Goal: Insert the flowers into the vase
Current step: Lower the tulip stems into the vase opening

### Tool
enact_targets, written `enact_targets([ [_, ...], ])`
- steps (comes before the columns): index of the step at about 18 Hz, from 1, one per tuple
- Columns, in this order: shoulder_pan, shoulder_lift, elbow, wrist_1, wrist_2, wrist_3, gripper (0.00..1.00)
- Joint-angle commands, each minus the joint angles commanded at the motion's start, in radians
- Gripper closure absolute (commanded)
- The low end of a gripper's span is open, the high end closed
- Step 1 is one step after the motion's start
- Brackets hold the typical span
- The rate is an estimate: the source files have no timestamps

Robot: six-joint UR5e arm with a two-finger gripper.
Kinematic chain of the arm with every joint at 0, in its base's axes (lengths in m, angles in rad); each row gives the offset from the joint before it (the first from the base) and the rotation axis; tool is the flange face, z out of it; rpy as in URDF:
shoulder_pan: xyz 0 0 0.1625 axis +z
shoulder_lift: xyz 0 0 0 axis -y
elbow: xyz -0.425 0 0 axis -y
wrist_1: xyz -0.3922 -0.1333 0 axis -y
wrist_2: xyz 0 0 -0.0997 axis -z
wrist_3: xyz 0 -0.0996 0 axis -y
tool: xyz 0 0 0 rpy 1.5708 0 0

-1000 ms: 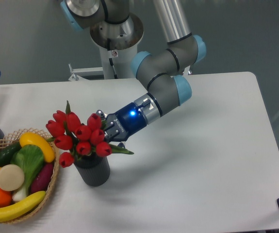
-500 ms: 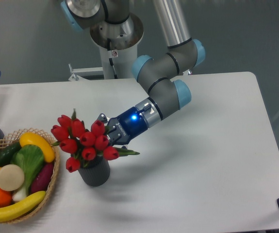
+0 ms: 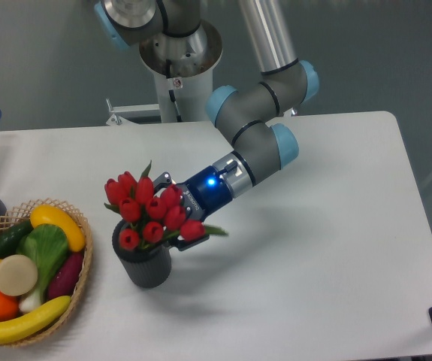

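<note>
White table [image 3: 313,248]; red tulip buds, the flowers [image 3: 152,210], sit above the dark grey ribbed vase [image 3: 144,263], stems hidden; gripper [image 3: 179,210] behind them, grip state unclear.

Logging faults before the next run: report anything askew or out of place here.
The flowers sit tilted over the vase, heads leaning left, with the pincer close against them. Vase upright, nothing spilled or damaged.
</note>
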Motion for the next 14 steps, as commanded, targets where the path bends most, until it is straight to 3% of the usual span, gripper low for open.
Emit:
enact_targets([
  [2, 0.005, 0.003, -0.002, 0.0, 0.0, 0.0, 0.0],
  [14, 0.026, 0.077, -0.006, 0.0, 0.181, -0.002, 0.0],
])
